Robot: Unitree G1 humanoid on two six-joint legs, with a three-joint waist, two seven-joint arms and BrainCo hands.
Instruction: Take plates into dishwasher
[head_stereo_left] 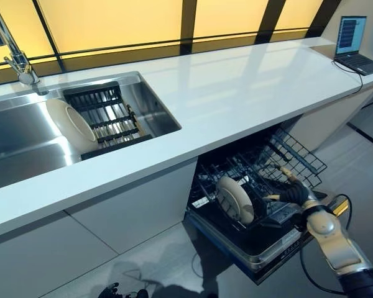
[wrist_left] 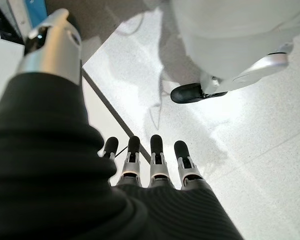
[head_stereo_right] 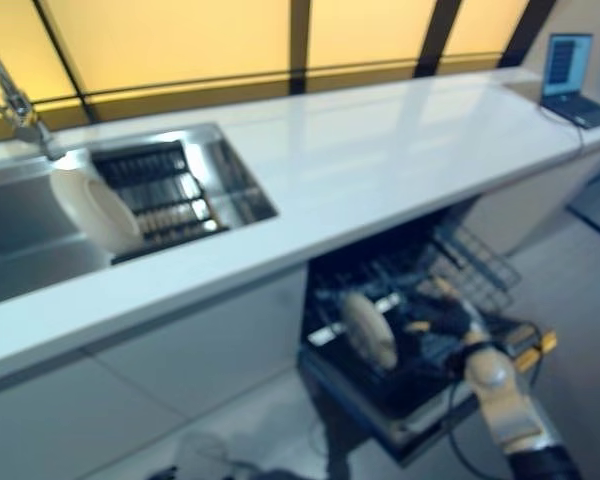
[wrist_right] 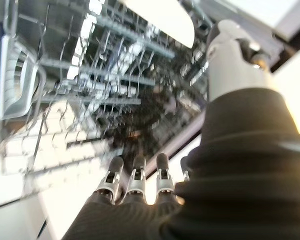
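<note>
**A:** Looking at the lower right of the frame, the right hand (head_stereo_left: 293, 192) sits over the pulled-out dishwasher rack (head_stereo_left: 298, 162), just beside the plate (head_stereo_left: 235, 198) standing on edge in it. Fingers look relaxed and straight, nothing in them.

**B:** Yep, hand's apart from that plate. There's another plate (head_stereo_left: 71, 125) leaning in the sink (head_stereo_left: 150, 105), upper left. Left hand (wrist_left: 151, 161) hangs over the floor, fingers straight, empty too.
</note>
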